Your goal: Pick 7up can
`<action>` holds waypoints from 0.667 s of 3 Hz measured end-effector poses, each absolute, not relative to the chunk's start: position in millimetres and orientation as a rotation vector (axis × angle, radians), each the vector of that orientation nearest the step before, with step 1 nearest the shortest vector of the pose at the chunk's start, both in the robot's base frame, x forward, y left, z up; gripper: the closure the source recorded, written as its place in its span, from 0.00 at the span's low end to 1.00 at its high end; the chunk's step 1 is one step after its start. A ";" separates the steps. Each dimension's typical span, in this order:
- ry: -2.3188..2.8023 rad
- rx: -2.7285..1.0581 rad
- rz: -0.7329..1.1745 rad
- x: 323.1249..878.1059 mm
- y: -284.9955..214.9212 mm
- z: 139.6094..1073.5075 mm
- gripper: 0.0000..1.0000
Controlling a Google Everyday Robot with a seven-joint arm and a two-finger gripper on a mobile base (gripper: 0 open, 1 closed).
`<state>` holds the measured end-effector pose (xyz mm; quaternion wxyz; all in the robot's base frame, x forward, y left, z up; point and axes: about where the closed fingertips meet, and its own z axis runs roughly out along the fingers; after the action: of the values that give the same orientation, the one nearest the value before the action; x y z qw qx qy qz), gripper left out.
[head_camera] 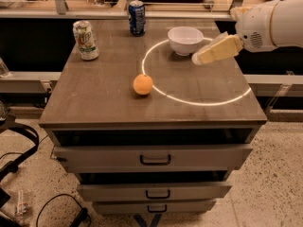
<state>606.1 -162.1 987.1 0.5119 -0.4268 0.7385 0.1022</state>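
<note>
The 7up can [85,40], whitish-silver with green lettering and a silver top, stands upright near the back left corner of the wooden table top [104,103]. My gripper [199,57] reaches in from the right on a white arm and hovers above the table just to the right of the white bowl [185,39]. It is far from the can, most of the table's width to the can's right.
A dark blue can [137,17] stands at the back centre. An orange [142,84] lies mid-table on a bright ring of light. Drawers with dark handles [155,160] lie below the top. Cables lie on the floor at the left.
</note>
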 end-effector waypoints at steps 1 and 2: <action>1.778 -1.027 0.242 606.1 -162.9 987.2 0.00; 1.769 -1.025 0.263 605.8 -157.1 985.9 0.00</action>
<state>605.8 -157.1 985.9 0.5144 -0.4265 0.7359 0.1094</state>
